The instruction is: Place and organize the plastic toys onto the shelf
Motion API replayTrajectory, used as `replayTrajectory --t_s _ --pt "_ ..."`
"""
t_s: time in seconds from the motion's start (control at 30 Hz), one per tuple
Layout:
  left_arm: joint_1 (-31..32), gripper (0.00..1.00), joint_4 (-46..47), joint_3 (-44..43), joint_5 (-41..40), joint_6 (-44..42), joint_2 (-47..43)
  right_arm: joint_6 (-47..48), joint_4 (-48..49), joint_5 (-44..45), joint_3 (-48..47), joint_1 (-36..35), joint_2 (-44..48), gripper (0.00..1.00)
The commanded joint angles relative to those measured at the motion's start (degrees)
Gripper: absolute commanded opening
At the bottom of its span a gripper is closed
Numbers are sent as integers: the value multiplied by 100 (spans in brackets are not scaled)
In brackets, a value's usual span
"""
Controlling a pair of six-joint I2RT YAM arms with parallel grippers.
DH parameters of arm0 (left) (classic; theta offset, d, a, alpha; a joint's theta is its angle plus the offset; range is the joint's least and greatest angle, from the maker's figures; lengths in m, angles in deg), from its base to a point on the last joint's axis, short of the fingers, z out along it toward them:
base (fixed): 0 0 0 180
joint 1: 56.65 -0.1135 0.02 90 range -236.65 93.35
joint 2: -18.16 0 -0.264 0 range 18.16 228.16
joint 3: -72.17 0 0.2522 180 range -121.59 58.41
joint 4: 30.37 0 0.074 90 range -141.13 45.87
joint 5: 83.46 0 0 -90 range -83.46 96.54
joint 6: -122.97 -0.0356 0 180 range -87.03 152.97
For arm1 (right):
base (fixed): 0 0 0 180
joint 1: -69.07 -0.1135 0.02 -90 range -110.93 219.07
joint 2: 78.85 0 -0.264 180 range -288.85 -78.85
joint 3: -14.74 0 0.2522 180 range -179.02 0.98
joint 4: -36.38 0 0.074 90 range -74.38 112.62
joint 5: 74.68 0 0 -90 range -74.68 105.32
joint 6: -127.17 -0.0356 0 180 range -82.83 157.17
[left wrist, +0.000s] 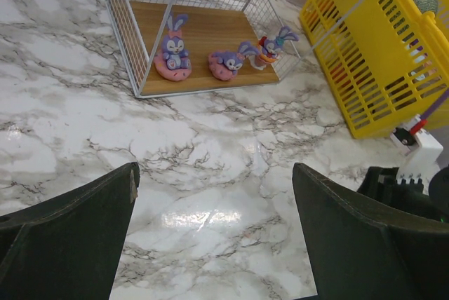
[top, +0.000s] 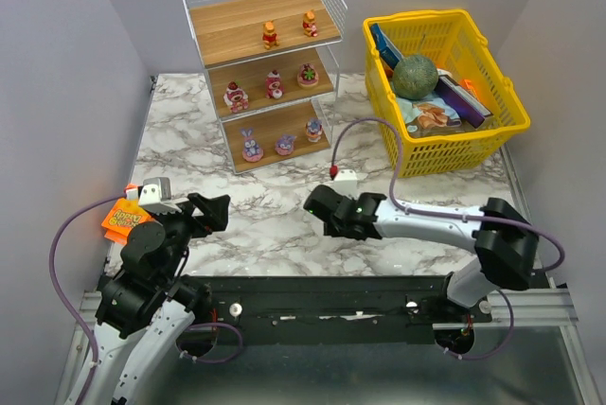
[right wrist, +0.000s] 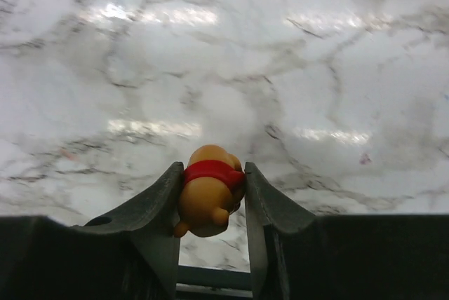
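Surface: white marble-pattern table (top: 284, 225) with grey veins and glare patches from overhead light. Plain grey walls (top: 57, 64) close it in on three sides.

Shelf (top: 227, 36): white wire frame with three wooden boards, standing upright at the far side of the table, left of centre.

Yellow basket (top: 454, 154): far right, close beside the shelf. It holds a green ball (top: 415, 75) and flat packets.

Left gripper (top: 210, 208): hangs above the near-left table with its fingers spread wide and nothing between them.

Right gripper (top: 317, 208): low over the table centre, in front of the shelf, pinching the bear figurine (right wrist: 209, 198) between both fingers.

Orange packet (top: 118, 220): leans against the wall at the near-left edge, beside the left arm.

Toys already on the shelf:
- Top board: two orange-yellow toys (top: 271, 35).
- Middle board: three red-pink toys (top: 275, 84).
- Bottom board: three purple toys (top: 284, 145). The leftmost rabbit (left wrist: 174, 55) is upright with its ears up. The middle one (left wrist: 228, 62) lies on its side.

Held bear: orange-yellow with a red band. Its long axis runs along the fingers, and one rounded end pokes out toward the table. I cannot tell which end is the head.
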Motion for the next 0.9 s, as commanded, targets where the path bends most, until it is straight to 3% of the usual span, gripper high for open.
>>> replayTrajectory --t_s 0.0,0.23,0.53,0.67,0.87 --pt "2 99 -14 10 -145 -21 2 579 231 -50 -748 -47 -936 15" --pt "2 99 -14 1 -154 -30 81 772 467 -480 -1435 -47 -1807 18" --pt "2 99 -23 1 -189 -21 81 948 556 -621 -1496 -47 -1957 44" --pt "2 99 -23 1 -198 -21 64 974 591 -630 -1505 -47 -1983 62" --pt "2 99 -32 1 -207 -13 64 983 556 -586 -1567 -47 -1949 71"
